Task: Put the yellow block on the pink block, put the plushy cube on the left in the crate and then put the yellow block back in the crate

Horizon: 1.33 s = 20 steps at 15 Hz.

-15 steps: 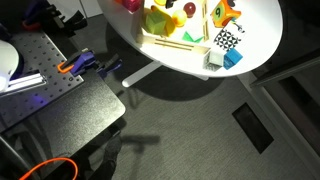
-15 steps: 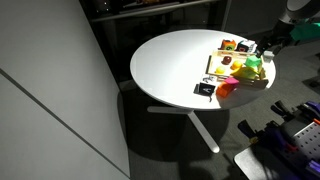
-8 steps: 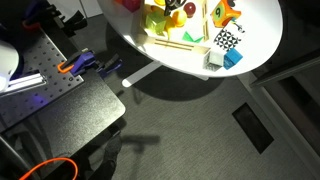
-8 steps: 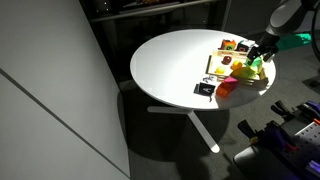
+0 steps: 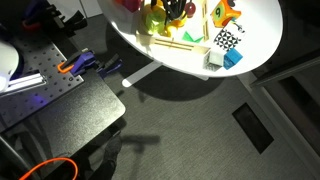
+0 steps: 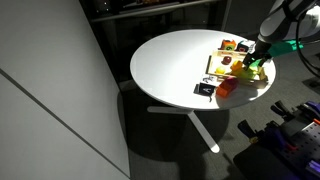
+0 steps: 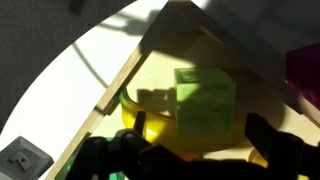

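In the wrist view the gripper (image 7: pixel 190 142) hangs over the crate (image 7: pixel 112 95) with its dark fingers (image 7: pixel 282 150) spread apart. The yellow block (image 7: pixel 205 100) sits unheld inside a crate compartment between and beyond them, just beside a pale slat. In an exterior view the gripper (image 6: pixel 262 62) is low over the far end of the crate (image 6: pixel 214 66) on the round white table (image 6: pixel 170 65), while the plushy cube (image 6: pixel 205 89) rests on the tabletop outside the crate; a dark pink block (image 7: pixel 305 75) shows only partly at the wrist view's right edge.
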Each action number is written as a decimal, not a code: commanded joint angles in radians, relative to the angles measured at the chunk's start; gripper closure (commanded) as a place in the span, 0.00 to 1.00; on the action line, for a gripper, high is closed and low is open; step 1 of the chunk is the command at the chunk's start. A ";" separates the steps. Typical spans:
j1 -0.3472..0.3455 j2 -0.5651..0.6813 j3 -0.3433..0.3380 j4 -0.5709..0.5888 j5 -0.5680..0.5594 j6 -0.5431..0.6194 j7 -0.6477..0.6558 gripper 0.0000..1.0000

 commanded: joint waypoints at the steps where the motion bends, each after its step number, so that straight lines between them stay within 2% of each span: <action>1: -0.010 0.033 0.014 0.038 -0.019 -0.004 0.008 0.00; 8: -0.002 0.064 0.012 0.054 -0.030 -0.007 0.020 0.00; 9: 0.002 0.067 0.006 0.055 -0.035 -0.010 0.027 0.25; 10: 0.001 0.069 0.006 0.056 -0.038 -0.012 0.027 0.27; 15: 0.003 0.069 0.007 0.055 -0.044 -0.017 0.031 0.67; 20: 0.015 0.026 0.006 0.040 -0.047 -0.021 0.042 0.70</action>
